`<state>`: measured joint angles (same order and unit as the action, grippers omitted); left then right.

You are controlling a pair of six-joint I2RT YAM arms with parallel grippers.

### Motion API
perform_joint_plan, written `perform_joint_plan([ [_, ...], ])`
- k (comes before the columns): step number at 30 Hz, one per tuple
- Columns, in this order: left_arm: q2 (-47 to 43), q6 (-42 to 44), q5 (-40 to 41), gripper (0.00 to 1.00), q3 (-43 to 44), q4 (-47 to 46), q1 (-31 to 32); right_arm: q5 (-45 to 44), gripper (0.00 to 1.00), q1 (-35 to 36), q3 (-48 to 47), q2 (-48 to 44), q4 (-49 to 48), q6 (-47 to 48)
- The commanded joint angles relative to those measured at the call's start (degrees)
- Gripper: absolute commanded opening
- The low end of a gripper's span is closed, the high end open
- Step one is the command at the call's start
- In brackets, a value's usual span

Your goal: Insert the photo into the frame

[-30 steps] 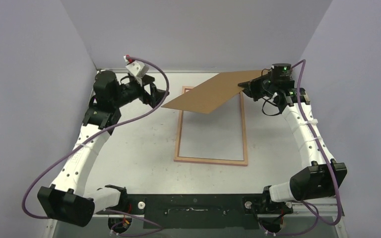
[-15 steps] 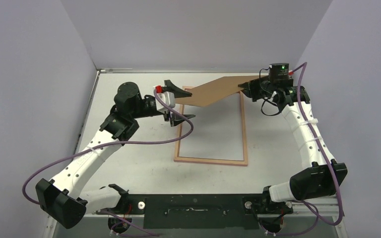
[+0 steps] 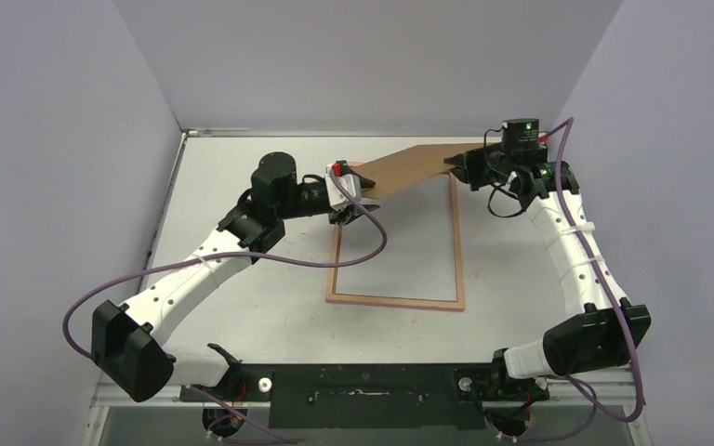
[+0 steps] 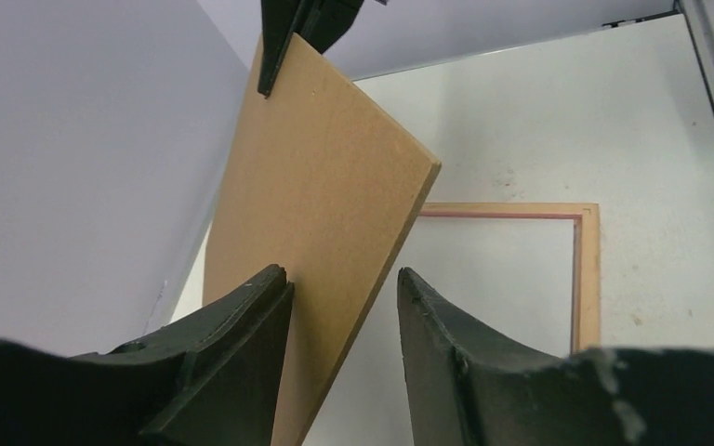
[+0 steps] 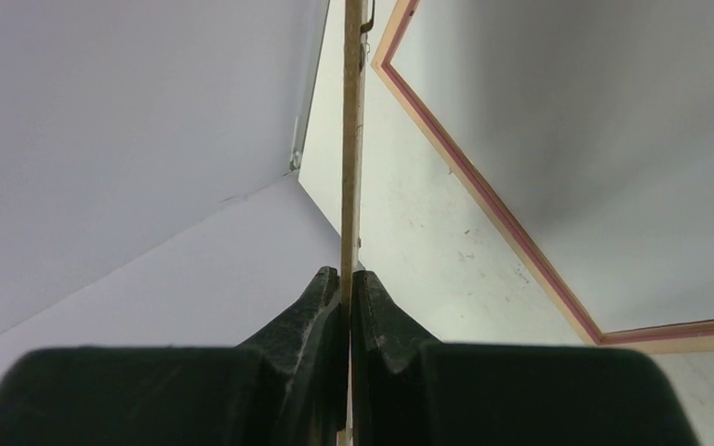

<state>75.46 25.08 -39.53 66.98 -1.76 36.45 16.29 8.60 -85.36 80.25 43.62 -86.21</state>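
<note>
Left arm: my white-segmented left arm, trailing a purple cable, reaches from the near-left base toward the far middle of the white table.

Left claw: my black left gripper is half spread, neither wide nor pinched. Its two fingers stand one on each side of the board's lower left corner. In the left wrist view one finger lies against the board's face. A strip of table shows between the other finger and the board's edge, so I grip nothing on this side.

Board: the plain brown flat rectangular backing board is clear of the table. It slants across the space between my two claws, above the far end of the frame.

Frame: the thin rectangular picture frame lies flat near the middle of the table, its pale peach-wood side up with a pink line along the inner edge. Its long rails run away from me. From above, the board covers part of the far short rail. Only pale surface shows inside the rails.

Right claw: my black right gripper is clamped on the board's far right corner. The right wrist view shows the board edge-on, squeezed between both pads.

Right arm: my white right arm curves up the right side of the table from the near-right base.
</note>
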Motion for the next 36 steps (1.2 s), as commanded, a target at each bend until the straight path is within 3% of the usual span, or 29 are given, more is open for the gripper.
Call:
perform_joint_plan([
  [1, -1.7, 1.8, 2.5, 0.41, 2.2, -6.1, 0.5, 1.9, 0.00, 0.5, -0.6, -2.0, -5.5, -2.7],
  [6, -1.4, 3.6, 5.2, 0.28, -0.3, -9.6, 1.1, 2.0, 0.00, 0.6, -0.8, -1.4, -6.0, -3.4],
  [12, 0.5, 4.2, 8.0, 0.00, 2.6, -8.5, 1.5, 2.8, 0.00, 0.8, 0.3, -1.7, -7.4, -3.7],
  [15, 1.9, 3.7, 8.8, 0.00, 6.1, -3.7, 1.5, 5.2, 0.13, 0.8, 2.7, -2.2, -13.2, -4.1],
  [20, 3.3, -2.8, 12.3, 0.00, 8.2, -4.7, 1.4, 8.9, 0.55, 0.8, 6.4, -3.0, -21.7, -3.7],
  [25, 3.6, -8.8, 17.4, 0.00, 8.8, -10.5, 0.7, 9.5, 0.76, 0.5, 8.6, -5.5, -28.3, -2.1],
  [29, 3.2, -10.8, 20.2, 0.00, 9.4, -13.6, -0.2, 10.3, 0.83, -0.3, 8.4, -7.0, -34.6, 1.5],
  [36, 1.2, -14.5, 17.9, 0.00, 11.1, -16.5, -3.8, 17.9, 0.85, -0.7, 1.7, -6.2, -46.7, 13.7],
])
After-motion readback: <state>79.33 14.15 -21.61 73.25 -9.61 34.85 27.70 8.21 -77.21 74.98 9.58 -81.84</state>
